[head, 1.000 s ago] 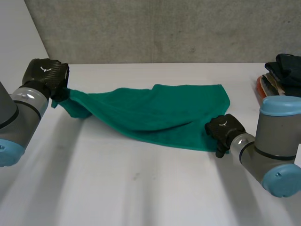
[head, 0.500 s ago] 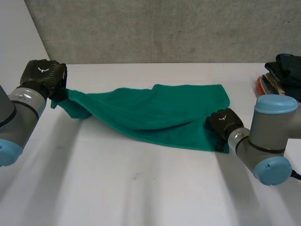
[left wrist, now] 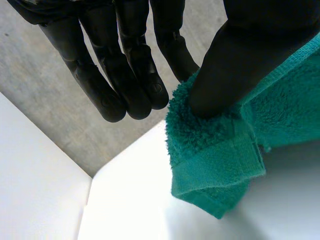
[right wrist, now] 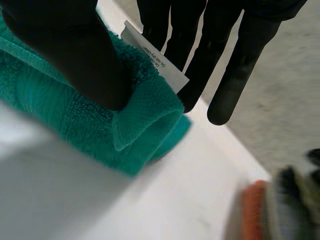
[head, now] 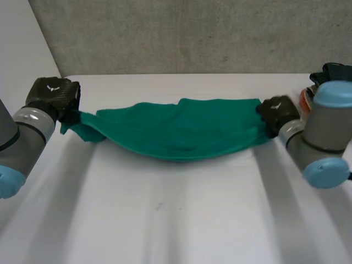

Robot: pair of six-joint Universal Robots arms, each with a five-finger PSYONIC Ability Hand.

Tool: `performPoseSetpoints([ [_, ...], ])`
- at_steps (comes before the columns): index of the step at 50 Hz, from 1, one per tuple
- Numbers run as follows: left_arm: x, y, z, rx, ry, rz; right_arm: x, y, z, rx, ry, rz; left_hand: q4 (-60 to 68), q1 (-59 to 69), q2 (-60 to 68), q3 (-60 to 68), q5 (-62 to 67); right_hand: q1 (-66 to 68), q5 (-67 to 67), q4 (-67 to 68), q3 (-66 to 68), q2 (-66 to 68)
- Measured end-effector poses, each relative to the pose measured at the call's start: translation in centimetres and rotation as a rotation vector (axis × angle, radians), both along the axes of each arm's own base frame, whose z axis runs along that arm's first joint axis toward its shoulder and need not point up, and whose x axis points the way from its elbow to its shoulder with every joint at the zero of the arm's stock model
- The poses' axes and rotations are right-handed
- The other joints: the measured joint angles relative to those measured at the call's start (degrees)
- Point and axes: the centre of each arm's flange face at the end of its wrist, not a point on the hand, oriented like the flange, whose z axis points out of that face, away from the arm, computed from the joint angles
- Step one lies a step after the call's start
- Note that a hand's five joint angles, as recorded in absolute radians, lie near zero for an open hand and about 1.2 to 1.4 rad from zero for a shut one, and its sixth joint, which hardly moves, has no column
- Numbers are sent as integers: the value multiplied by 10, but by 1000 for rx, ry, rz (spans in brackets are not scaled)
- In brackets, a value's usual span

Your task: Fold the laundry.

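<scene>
A green towel [head: 181, 132] hangs stretched between my two hands, sagging in the middle over the white table [head: 176, 220]. My left hand [head: 52, 93] holds the towel's left end; in the left wrist view its thumb [left wrist: 240, 65] pinches the towel corner [left wrist: 215, 160] against the fingers [left wrist: 125, 75]. At the towel's right end my right hand [head: 278, 110] grips a corner. In the right wrist view its thumb [right wrist: 75, 55] presses the folded towel corner [right wrist: 145, 110], with a white care label [right wrist: 155, 60], against the fingers [right wrist: 220, 50].
A pile of dark and orange laundry [head: 324, 82] lies at the table's far right edge, just behind my right arm [head: 324, 137]. It appears beyond the fingertips as laundry [right wrist: 280, 200] in the right wrist view. A grey wall [head: 181, 33] stands behind the table.
My right hand closed on the towel's near right corner and lifted it up and back to the right. The towel now sags between both hands. The left hand dropped slightly.
</scene>
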Motion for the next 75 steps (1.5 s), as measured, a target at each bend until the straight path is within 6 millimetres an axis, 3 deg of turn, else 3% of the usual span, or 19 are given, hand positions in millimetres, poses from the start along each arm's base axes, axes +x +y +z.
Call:
performPoseSetpoints([
  [5,4,12,-1,56,-48,-2,-16,11,25,42,29,3,0,0,0,0,0,0,0,0,0,0],
  [11,19,44,-9,220,-215,-21,-47,54,46,260,232,76,0,0,0,0,0,0,0,0,0,0],
  [14,28,63,-20,344,-318,-58,-62,78,51,388,353,123,0,0,0,0,0,0,0,0,0,0],
  [20,36,85,-45,506,-448,-165,-78,97,46,540,472,167,0,0,0,0,0,0,0,0,0,0],
  [25,34,70,-62,501,-513,-205,-78,90,29,576,506,157,0,0,0,0,0,0,0,0,0,0],
  [32,16,13,-61,316,-546,-164,-63,53,9,460,506,93,0,0,0,0,0,0,0,0,0,0],
  [35,5,-19,-43,175,-530,-125,-55,26,17,329,474,26,0,0,0,0,0,0,0,0,0,0],
  [36,-4,-38,-21,61,-497,-95,-49,6,32,213,429,-34,0,0,0,0,0,0,0,0,0,0],
  [38,-9,-50,-1,-28,-459,-72,-46,-8,48,116,381,-81,0,0,0,0,0,0,0,0,0,0],
  [41,-20,-72,69,-301,-296,-5,-39,-36,102,-144,208,-185,0,0,0,0,0,0,0,1,0,0],
  [44,-20,-77,115,-469,-165,38,-38,-44,135,-283,94,-218,0,0,0,0,0,0,0,1,0,0],
  [45,-18,-78,145,-580,-68,66,-36,-47,160,-392,-1,-230,0,0,0,0,0,0,0,1,0,0],
  [48,-12,-76,181,-715,58,104,-33,-48,192,-538,-124,-219,0,0,0,0,0,0,0,1,0,0],
  [50,-7,-75,195,-766,117,124,-31,-47,205,-605,-176,-201,0,0,0,0,0,0,4,1,0,0],
  [52,-5,-76,195,-762,133,133,-26,-47,211,-646,-205,-176,0,0,0,0,0,0,8,1,0,0],
  [57,0,-82,170,-649,115,147,-16,-47,200,-623,-194,-123,0,0,0,0,0,0,11,1,0,0],
  [60,4,-87,146,-562,91,153,-9,-48,182,-561,-167,-88,0,0,0,0,0,0,11,1,0,0],
  [68,7,-93,35,-238,-5,134,8,-53,89,-275,-59,16,0,0,0,0,0,0,13,1,0,0],
  [75,5,-71,-47,1,-151,92,5,-44,18,-55,105,37,0,0,0,0,0,0,13,1,0,0],
])
